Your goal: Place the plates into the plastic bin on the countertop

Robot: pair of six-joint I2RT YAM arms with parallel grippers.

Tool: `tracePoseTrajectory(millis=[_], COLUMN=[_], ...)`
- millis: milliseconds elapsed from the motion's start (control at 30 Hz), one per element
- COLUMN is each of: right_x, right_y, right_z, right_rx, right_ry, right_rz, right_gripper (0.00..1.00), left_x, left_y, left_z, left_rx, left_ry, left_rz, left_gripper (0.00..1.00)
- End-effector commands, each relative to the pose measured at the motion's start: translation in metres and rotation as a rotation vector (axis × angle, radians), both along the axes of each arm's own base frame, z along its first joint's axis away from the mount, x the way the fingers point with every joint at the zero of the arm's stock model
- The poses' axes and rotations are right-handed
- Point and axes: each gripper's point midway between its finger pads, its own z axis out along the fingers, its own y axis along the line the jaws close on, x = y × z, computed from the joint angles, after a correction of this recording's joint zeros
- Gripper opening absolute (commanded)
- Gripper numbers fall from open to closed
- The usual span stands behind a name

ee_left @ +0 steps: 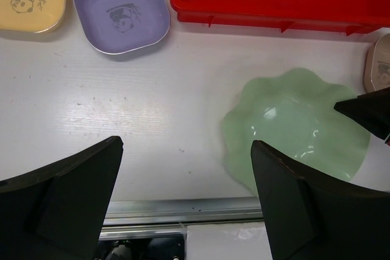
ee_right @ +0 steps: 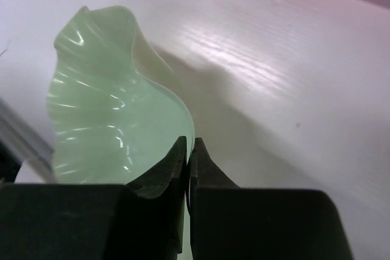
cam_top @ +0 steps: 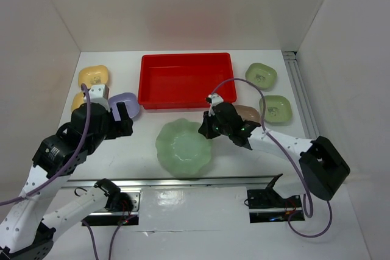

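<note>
Right jaws: pinched shut on the right rim of the pale green dish (ee_right: 103,120), which is held just above the desk (ee_left: 152,108) midway along its near edge, short of the red bin (cam_top: 186,80). Left jaws: spread wide, empty. Step: grasp made, nothing binned. Next, by my reckoning: lift higher, clear the bin's front wall, release.

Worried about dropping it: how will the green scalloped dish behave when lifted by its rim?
Probably stiff: the green dish shows no flex where the right tool pinches it. Its glossy surface may slip. Gripped at one edge, it will likely tilt.
</note>
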Motion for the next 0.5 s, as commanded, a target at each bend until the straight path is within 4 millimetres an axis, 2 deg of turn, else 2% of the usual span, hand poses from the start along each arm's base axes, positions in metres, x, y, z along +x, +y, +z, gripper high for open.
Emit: tracePoseTrajectory(millis=[0, 33, 100, 133, 167, 200, 233, 267, 300, 333, 367, 400, 433, 467], right_x=[-0.034, -0.030, -0.025, -0.018, -0.007, 0.003, 0.019, 0.036, 0.051, 0.071, 0.094, 0.106, 0.120, 0.144], right_y=[0.005, 0.010, 0.016, 0.018, 0.021, 0.022, 0.016, 0.017, 0.017, 0.007, 0.009, 0.005, 0.002, -0.010], right_z=[0.012, 0.030, 0.050, 0.064, 0.087, 0.092, 0.102, 0.126, 0.123, 0.131, 0.142, 0.143, 0.152, 0.168], right_rx=[-0.019, 0.045, 0.105, 0.152, 0.191, 0.198, 0.227, 0.265, 0.275, 0.307, 0.352, 0.374, 0.413, 0.466], right_ry=[0.035, 0.035, 0.030, 0.021, -0.011, -0.016, -0.024, -0.055, -0.037, -0.039, -0.035, -0.014, -0.024, -0.031], right_rz=[0.194, 0.212, 0.234, 0.236, 0.227, 0.217, 0.187, 0.173, 0.161, 0.134, 0.115, 0.101, 0.096, 0.040], right_gripper=[0.00, 0.00, 0.00, 0.00, 0.00, 0.00, 0.00, 0.00, 0.00, 0.00, 0.00, 0.00, 0.00, 0.00], left_x=[0.007, 0.007, 0.009, 0.009, 0.010, 0.010, 0.009, 0.008, 0.008, 0.007, 0.005, 0.005, 0.003, 0.001], left_y=[-0.002, -0.002, -0.003, -0.003, -0.006, -0.006, -0.009, -0.012, -0.012, -0.011, -0.010, -0.011, -0.010, -0.008], left_z=[0.009, 0.009, 0.006, 0.006, 0.004, 0.004, 0.004, 0.004, 0.004, 0.005, 0.004, 0.004, 0.002, 0.001], left_rx=[-0.006, -0.006, 0.000, 0.000, -0.001, -0.009, -0.016, -0.026, -0.026, -0.030, -0.026, -0.034, -0.034, -0.037], left_ry=[-0.039, -0.039, -0.029, -0.029, -0.017, -0.017, -0.013, -0.007, -0.007, -0.015, -0.007, -0.006, -0.008, -0.012], left_rz=[-0.003, -0.003, -0.003, -0.003, -0.013, -0.009, -0.020, -0.036, -0.036, -0.036, -0.036, -0.031, -0.031, -0.031], left_gripper=[1.00, 1.00, 1.00, 1.00, 1.00, 1.00, 1.00, 1.00, 1.00, 1.00, 1.00, 1.00, 1.00, 1.00])
